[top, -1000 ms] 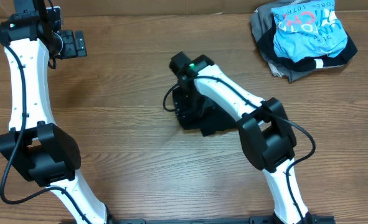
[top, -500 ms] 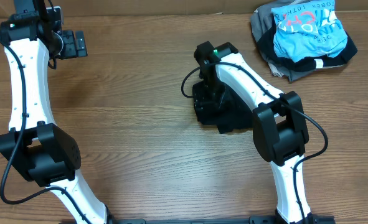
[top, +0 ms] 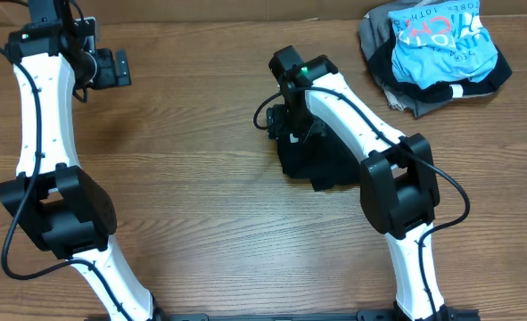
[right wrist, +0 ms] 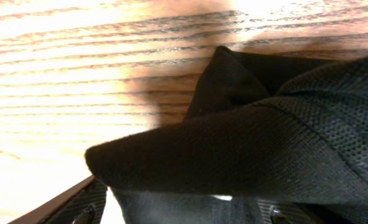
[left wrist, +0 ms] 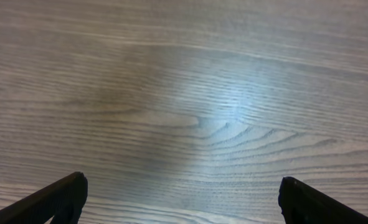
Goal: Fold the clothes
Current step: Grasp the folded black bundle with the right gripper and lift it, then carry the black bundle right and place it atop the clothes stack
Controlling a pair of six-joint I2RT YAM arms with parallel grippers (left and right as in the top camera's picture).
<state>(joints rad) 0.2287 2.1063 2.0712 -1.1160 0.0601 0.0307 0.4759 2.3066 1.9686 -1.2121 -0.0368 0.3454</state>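
Nearest us, in the right wrist view, the right gripper (right wrist: 177, 211) has its two dark fingers set wide at the bottom corners. A thick fold of the large plain black garment of thin soft fabric (right wrist: 277, 118) fills the space between them. We cannot tell whether the pads press that fold or merely flank it.

From overhead the garment is a compact dark bundle near the middle of the brown wooden table (top: 201, 214), partly under the right arm (so its outline is hard to read). We judge the step in hand to be taking hold of the garment to move it. To do it well, we would make sure the cloth is well between the fingers, then close them and lift. A sideways drag would pull such limp cloth out of shape.

Farther back on the left, the left gripper (top: 111, 67) hangs over bare wood, jaws fully apart and empty, well apart from the cloth.

At the far right corner lies a light-blue shirt with printed lettering (top: 446, 40), bundled with a grey garment (top: 374, 36). Neither is ours to handle.
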